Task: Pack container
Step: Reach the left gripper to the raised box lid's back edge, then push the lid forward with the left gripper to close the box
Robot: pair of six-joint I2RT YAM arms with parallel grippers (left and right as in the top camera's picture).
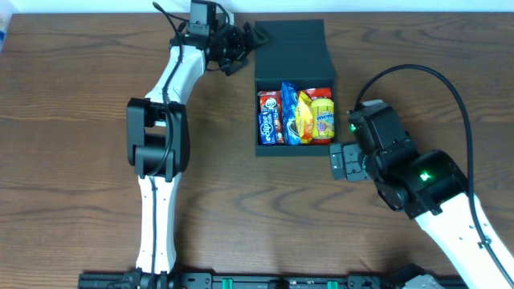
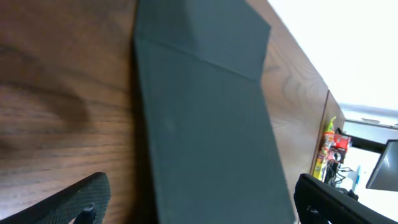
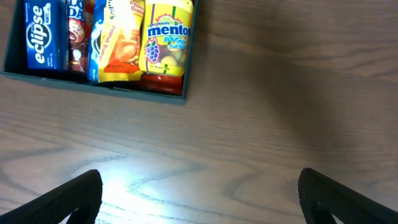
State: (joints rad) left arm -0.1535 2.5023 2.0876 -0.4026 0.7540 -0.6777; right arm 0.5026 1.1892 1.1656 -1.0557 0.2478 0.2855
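Observation:
The dark teal container (image 1: 258, 149) stands at the back middle of the table. Its lid (image 1: 291, 48) is folded back flat, and several snack packets stand inside, among them a blue eclipse pack (image 1: 267, 122) and a yellow mentos bag (image 1: 323, 118). My left gripper (image 1: 249, 42) is at the lid's left edge. In the left wrist view the lid (image 2: 205, 124) lies between my open fingers (image 2: 81, 199) with a gap on each side. My right gripper (image 1: 338, 162) hovers open over bare wood just right of the container's front corner. The container wall (image 3: 93, 87) and the packets appear at the upper left of the right wrist view.
The table is dark brown wood (image 1: 72, 120). The left arm (image 1: 157, 136) stretches from the front edge to the back left of the container. A black cable (image 1: 418, 72) loops above the right arm. The table's far edge (image 1: 401, 16) runs just behind the lid.

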